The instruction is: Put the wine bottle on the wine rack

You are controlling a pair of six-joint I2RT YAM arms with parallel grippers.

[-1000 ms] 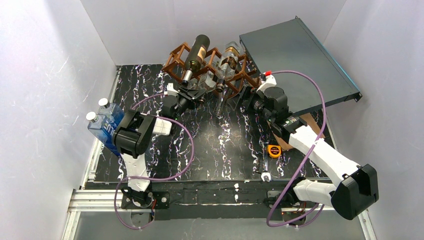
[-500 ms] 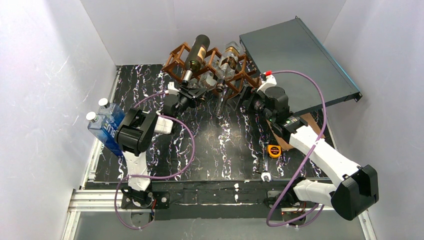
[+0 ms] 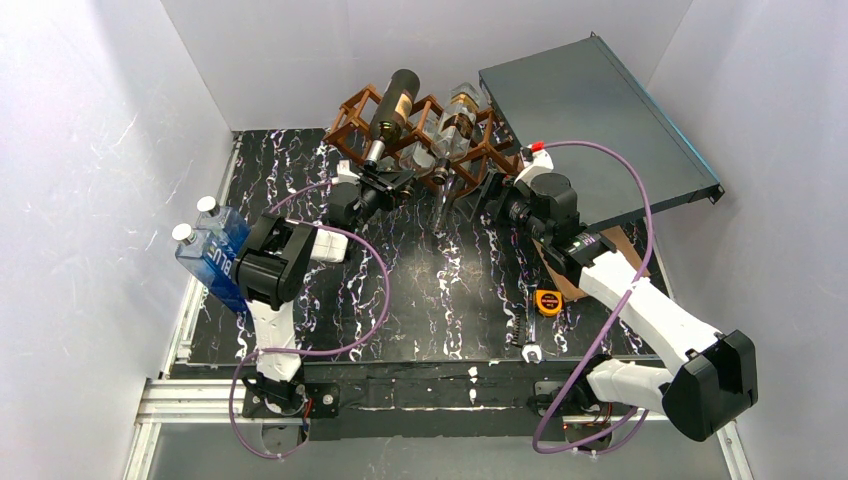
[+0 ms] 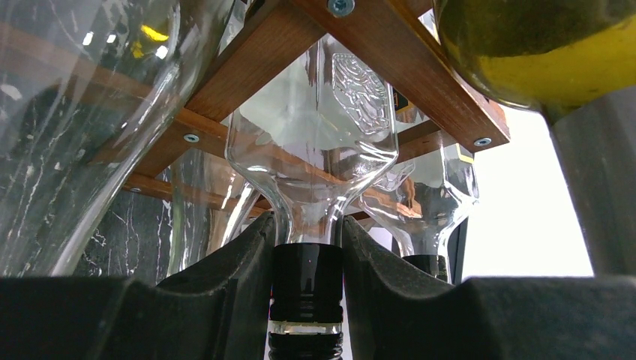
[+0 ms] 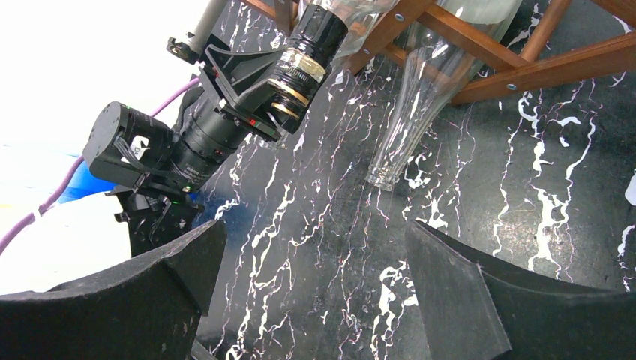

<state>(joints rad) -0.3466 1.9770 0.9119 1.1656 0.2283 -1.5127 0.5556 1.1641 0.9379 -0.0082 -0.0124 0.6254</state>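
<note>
The reddish-brown wine rack (image 3: 352, 108) stands at the back of the table. A dark green bottle (image 3: 394, 108) and a clear bottle (image 3: 459, 122) lie in its upper openings. My left gripper (image 3: 386, 181) is shut on the black-capped neck of a clear wine bottle (image 3: 413, 160). The left wrist view shows the fingers (image 4: 240, 262) clamping the cap (image 4: 306, 277), with the bottle body (image 4: 322, 127) inside a lower diamond opening of the rack (image 4: 255, 60). My right gripper (image 3: 496, 200) is open and empty in front of the rack's right end; in its own view it (image 5: 315, 277) hovers above the marbled tabletop.
A large dark grey panel (image 3: 590, 115) leans at the back right. A pack of blue water bottles (image 3: 208, 250) stands at the left wall. A tape measure (image 3: 547, 301) and cardboard (image 3: 618, 245) lie near the right arm. Another clear bottle neck (image 5: 409, 135) points down to the table.
My left gripper has moved a little towards the rack, carrying the clear bottle deeper into the lower opening. The right arm has barely moved.
</note>
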